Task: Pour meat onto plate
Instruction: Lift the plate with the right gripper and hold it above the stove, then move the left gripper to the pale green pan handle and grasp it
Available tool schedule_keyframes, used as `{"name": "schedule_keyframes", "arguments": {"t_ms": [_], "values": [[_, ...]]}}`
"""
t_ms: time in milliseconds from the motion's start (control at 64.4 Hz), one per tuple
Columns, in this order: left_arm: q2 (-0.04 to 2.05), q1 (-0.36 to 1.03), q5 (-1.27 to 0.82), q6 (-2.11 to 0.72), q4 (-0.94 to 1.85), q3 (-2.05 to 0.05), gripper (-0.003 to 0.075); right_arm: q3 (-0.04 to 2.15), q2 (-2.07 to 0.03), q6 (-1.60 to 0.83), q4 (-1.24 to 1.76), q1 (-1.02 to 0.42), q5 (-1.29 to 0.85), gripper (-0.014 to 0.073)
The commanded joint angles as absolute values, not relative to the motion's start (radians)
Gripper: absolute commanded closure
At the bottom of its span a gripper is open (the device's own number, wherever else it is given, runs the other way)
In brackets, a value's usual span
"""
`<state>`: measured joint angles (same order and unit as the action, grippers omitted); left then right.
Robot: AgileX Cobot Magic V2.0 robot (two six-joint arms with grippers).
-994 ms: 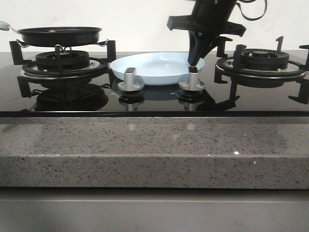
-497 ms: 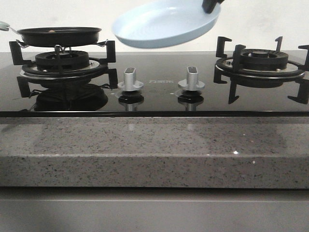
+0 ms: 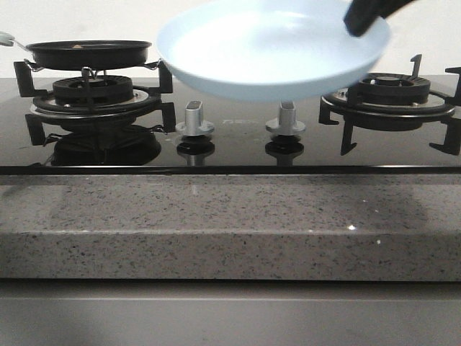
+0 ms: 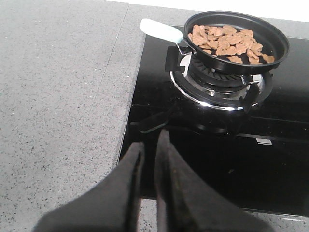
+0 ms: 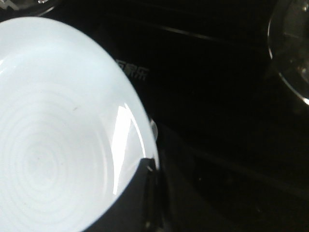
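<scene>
**Plate lifted clear of the hob, meat still in the pan**

Plate (image 3: pixel 270 50) first: a second ago you had it lying on the black glass hob (image 3: pixel 230 144) between the two burners; half a second ago it was already up and tilted; now it hangs higher in the front view, larger and closer to the camera, above the two silver knobs (image 3: pixel 194 119). Your right gripper (image 3: pixel 364 18) is clamped on its right rim, with one dark finger (image 5: pixel 140 193) lying over the edge in the right wrist view. The plate holds nothing; you see only a pale blue glossy bowl with faint concentric rings.

Some pale lettering is printed on the glass beside the plate's edge in the right wrist view, but it is too blurred for you to read.

Meat (image 4: pixel 229 38) sits as many small orange-brown pieces in the black frying pan (image 4: pixel 236 36), which rests on the left burner (image 4: pixel 219 82), its pale handle (image 4: pixel 161 30) pointing away from the hob. Your left gripper (image 4: pixel 147 154) hangs over the hob's edge by the grey speckled counter (image 4: pixel 58 96), its jaws nearly together and holding nothing.
</scene>
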<state>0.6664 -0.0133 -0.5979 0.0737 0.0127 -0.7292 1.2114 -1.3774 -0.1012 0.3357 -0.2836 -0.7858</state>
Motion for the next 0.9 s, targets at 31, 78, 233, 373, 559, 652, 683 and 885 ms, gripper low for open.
{"name": "schedule_keyframes", "arguments": {"t_ms": [31, 78, 233, 373, 559, 652, 683, 885], "values": [[0.672, -0.011, -0.521, 0.073, 0.015, -0.760, 0.0662, 1.179, -1.323, -0.116, 0.367, -0.283, -0.701, 0.0661], [0.672, -0.011, -0.521, 0.073, 0.015, -0.760, 0.0662, 1.169, -1.323, -0.116, 0.368, -0.283, -0.700, 0.0661], [0.672, -0.011, -0.521, 0.073, 0.015, -0.760, 0.0662, 1.163, -1.323, -0.116, 0.369, -0.283, -0.703, 0.0661], [0.672, -0.011, -0.521, 0.073, 0.015, -0.760, 0.0662, 1.163, -1.323, -0.116, 0.369, -0.283, -0.704, 0.0661], [0.672, -0.011, -0.521, 0.073, 0.015, -0.760, 0.0662, 1.163, -1.323, -0.116, 0.369, -0.283, -0.705, 0.0661], [0.672, -0.011, -0.521, 0.073, 0.015, -0.760, 0.0662, 1.163, -1.323, -0.116, 0.369, -0.283, -0.705, 0.0661], [0.672, -0.011, -0.521, 0.073, 0.015, -0.760, 0.0662, 1.163, -1.323, -0.116, 0.369, -0.283, -0.705, 0.0661], [0.675, -0.011, -0.453, 0.073, 0.022, -0.760, 0.0662, 1.163, -1.323, -0.116, 0.369, -0.283, -0.705, 0.0661]]}}
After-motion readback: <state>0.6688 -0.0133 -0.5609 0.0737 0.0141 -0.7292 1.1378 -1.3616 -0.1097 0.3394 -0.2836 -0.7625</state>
